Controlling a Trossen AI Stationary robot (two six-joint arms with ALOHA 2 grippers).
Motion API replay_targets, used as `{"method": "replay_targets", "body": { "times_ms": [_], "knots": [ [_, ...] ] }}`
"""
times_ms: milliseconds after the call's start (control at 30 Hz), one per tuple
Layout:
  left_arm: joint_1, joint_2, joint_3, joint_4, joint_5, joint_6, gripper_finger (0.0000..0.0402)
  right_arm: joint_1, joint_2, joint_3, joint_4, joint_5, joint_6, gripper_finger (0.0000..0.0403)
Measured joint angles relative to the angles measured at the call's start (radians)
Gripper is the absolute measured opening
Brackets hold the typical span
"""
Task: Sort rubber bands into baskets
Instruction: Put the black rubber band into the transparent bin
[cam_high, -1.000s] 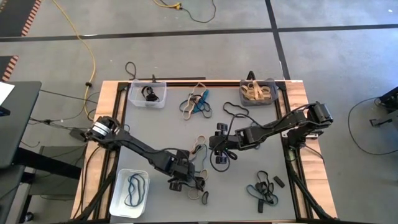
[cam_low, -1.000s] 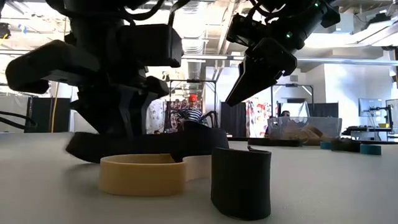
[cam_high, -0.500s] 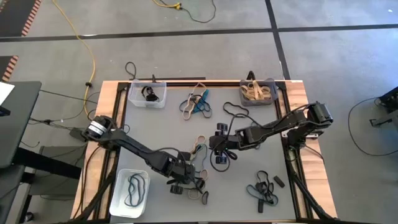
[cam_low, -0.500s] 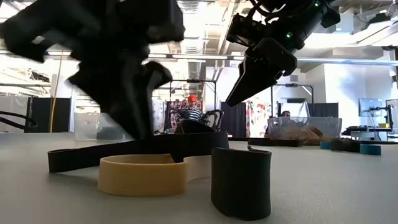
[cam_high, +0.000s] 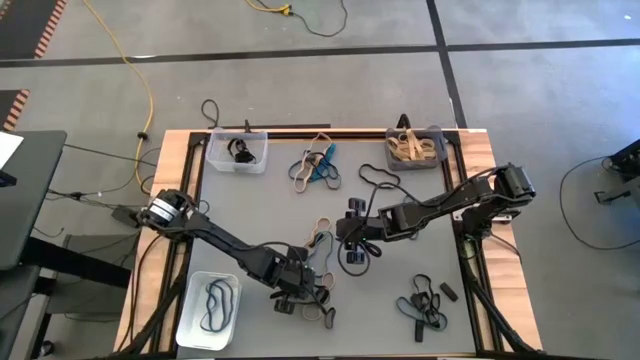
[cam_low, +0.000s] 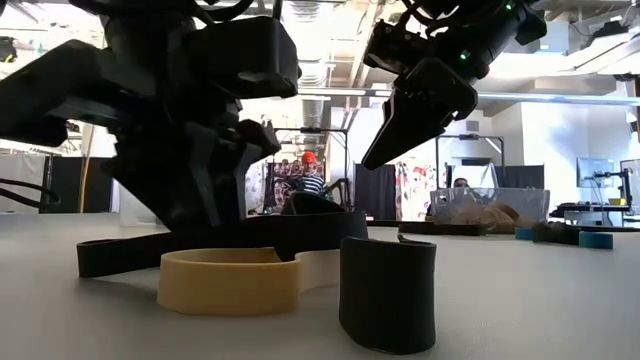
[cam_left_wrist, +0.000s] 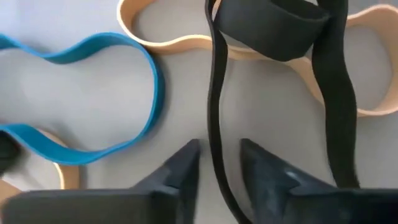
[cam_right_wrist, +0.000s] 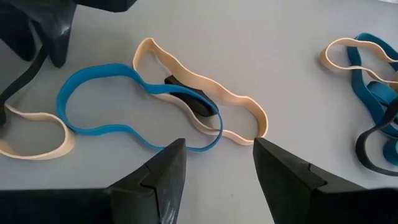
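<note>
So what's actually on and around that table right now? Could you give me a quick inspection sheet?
Surface: grey table in a wooden frame.
Job's things: loose rubber bands in black, tan and blue lie in several clusters; white basket holds dark bands, clear basket a black one, grey basket tan ones.
Clutter: small dark piece near the right edge.
Grippers: left gripper is low over the front-centre cluster, a black band running between its parted fingers; right gripper hangs open above a blue band and a tan band.
Cables: yellow cable on the floor.
Surroundings: a person far behind.
</note>
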Motion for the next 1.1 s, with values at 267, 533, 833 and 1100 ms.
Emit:
{"method": "replay_targets", "body": {
  "times_ms": [267,533,833,1100],
  "knots": [
    [0.013,-0.027,0.017,-0.140,-0.059,0.088,0.0002,0.000,0.000,0.000,0.000,-0.002,-0.001,0.0217],
    [0.057,-0.126,0.140,-0.464,-0.245,0.149,0.0000,0.000,0.000,0.000,-0.001,-0.003,-0.009,0.0217],
    [0.212,-0.354,0.174,-0.693,-0.455,0.168,0.0000,0.000,0.000,0.000,-0.001,-0.003,-0.014,0.0217],
    [0.471,-0.562,0.174,-0.768,-0.636,0.229,0.0000,-0.001,0.000,0.000,-0.001,-0.003,-0.019,0.0217]
  ]
}}
